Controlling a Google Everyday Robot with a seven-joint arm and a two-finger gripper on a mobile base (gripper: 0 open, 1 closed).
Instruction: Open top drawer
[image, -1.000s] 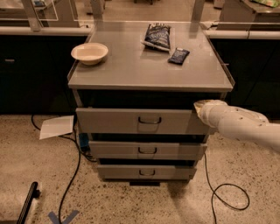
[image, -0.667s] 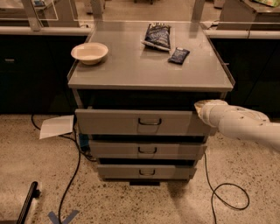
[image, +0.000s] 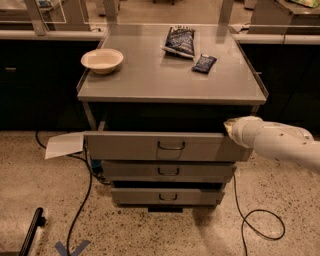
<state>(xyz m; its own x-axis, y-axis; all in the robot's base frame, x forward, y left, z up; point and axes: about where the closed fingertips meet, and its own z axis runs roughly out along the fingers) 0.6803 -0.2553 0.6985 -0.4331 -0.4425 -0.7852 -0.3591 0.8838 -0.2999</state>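
Note:
The top drawer (image: 150, 146) is the widest grey metal drawer of three, with a small dark bail handle (image: 171, 146) at its centre. It stands pulled out a little from the cabinet, ahead of the two drawers below. My gripper (image: 228, 128) is at the end of the white arm (image: 280, 142) that reaches in from the right. It sits at the drawer's upper right corner, just above the front's top edge. The drawer's inside is hidden in shadow.
The grey cabinet top (image: 165, 75) holds a white bowl (image: 102, 60), a dark snack bag (image: 180, 41) and a small dark packet (image: 204, 63). Two narrower drawers (image: 168, 171) sit below. A white paper (image: 64, 145) and black cables (image: 80, 200) lie on the speckled floor.
The gripper has shifted very slightly along the drawer's right top corner. The drawer has come out a bit further.

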